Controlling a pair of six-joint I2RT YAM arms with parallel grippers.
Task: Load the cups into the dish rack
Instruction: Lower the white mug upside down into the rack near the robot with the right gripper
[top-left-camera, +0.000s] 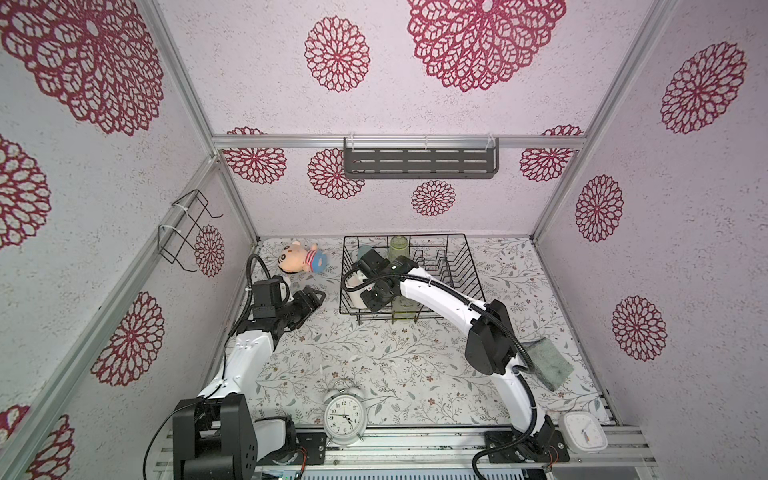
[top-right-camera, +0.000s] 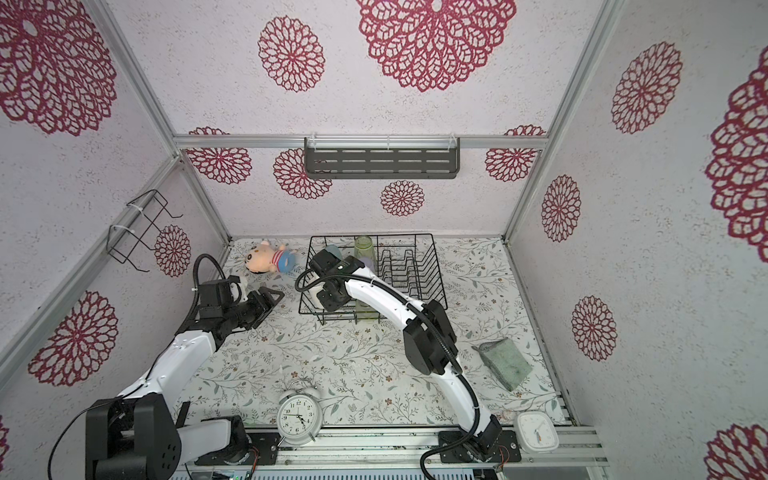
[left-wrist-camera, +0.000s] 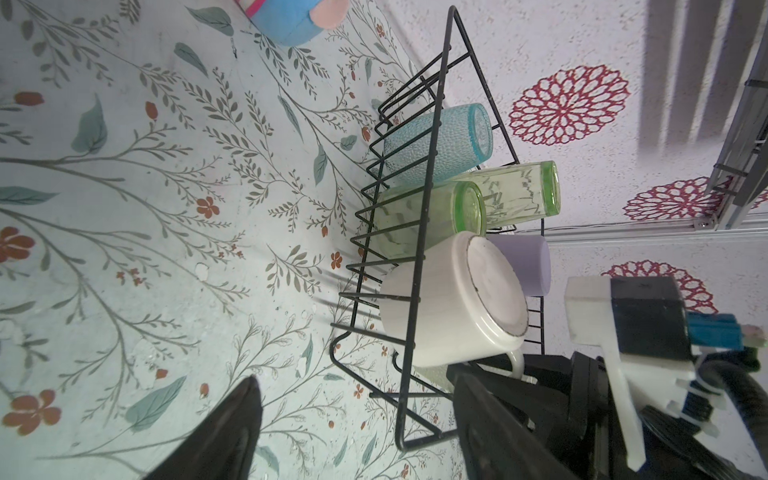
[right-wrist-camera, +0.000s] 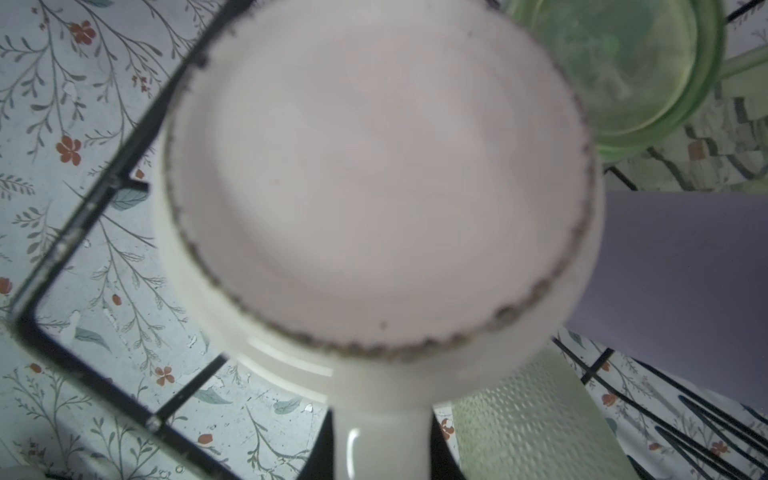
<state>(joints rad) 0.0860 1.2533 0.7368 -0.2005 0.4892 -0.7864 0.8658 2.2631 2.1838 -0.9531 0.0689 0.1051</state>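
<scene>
The right gripper is clamping the handle of the white mug inside the dish rack; the left gripper is hovering alongside, jaws apart.

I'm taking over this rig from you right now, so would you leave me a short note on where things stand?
Left gripper: open and empty, over the table to the left of the dish rack.
Right gripper: shut on the handle of the white mug, which is upside down in the rack's near-left corner.
Also in the rack: light-blue cup, lilac tumbler, green tumblers.
Done: five cups loaded; no cup on the table.
Left: let go of the mug and lift the right arm clear.
</scene>
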